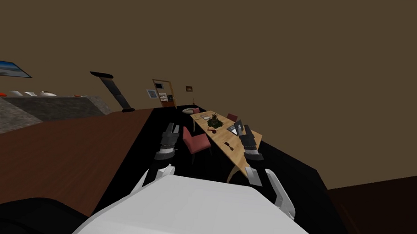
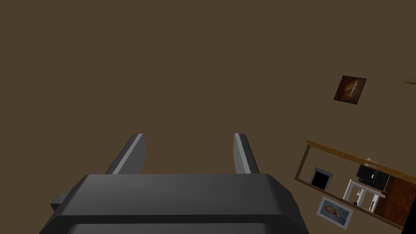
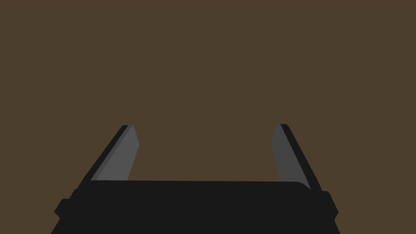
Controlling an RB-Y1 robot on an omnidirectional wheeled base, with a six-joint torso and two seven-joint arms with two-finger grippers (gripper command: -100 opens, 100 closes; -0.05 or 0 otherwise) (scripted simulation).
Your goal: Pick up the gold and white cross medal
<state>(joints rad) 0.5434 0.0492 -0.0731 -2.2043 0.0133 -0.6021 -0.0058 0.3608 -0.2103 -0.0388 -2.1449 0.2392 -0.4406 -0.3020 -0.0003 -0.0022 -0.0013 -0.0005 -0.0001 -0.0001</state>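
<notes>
the left gripper (image 2: pixel 189 136) and the right gripper (image 3: pixel 205 126) each hold their fingers spread wide with nothing between them, raised side by side in front of me. past them a light wooden table (image 1: pixel 240 158) stands on a black area, with a red chair (image 1: pixel 196 141) beside it and a small plant (image 1: pixel 215 121) on top. the medal cannot be told apart: some small dark bits (image 1: pixel 228 146) lie on the tabletop near the right gripper, too tiny to identify.
</notes>
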